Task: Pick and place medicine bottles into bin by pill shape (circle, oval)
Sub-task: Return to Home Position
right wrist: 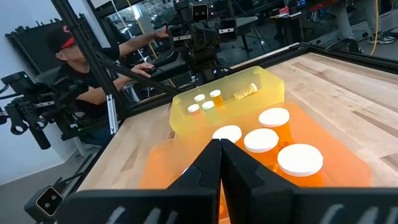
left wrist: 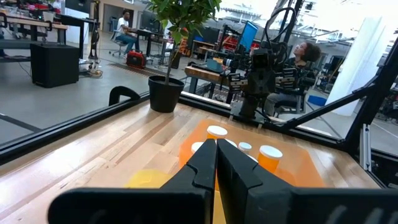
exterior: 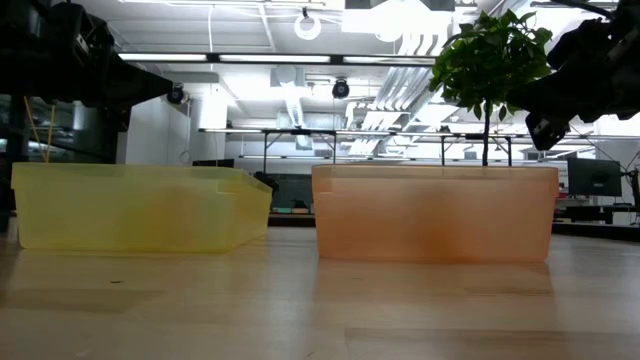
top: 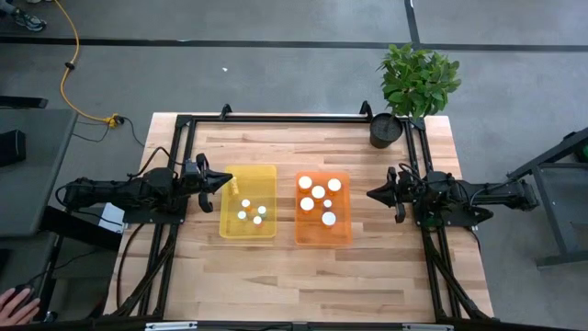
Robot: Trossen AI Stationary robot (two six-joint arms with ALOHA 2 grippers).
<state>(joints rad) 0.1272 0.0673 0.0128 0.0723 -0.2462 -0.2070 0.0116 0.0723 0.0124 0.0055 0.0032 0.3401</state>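
Several white-capped medicine bottles stand in the orange bin point(top: 323, 241), among them one with a small cap point(right wrist: 300, 157). Four small ones point(top: 251, 213) stand in the yellow bin point(top: 226, 227), and one amber bottle point(right wrist: 244, 93) lies on its side at that bin's far left corner. My left gripper point(top: 229, 180) is shut and empty, in the air at the yellow bin's left rim. My right gripper point(top: 370, 194) is shut and empty, in the air right of the orange bin. Both bins show side by side in the low view point(exterior: 140, 205).
A potted plant in a black pot point(top: 386, 130) stands at the table's far right corner. A black frame point(top: 276, 118) runs along the table's far edge and sides. A person's hand point(top: 16, 302) shows off the table's near left corner. Bare wood point(top: 294, 280) lies near the front edge.
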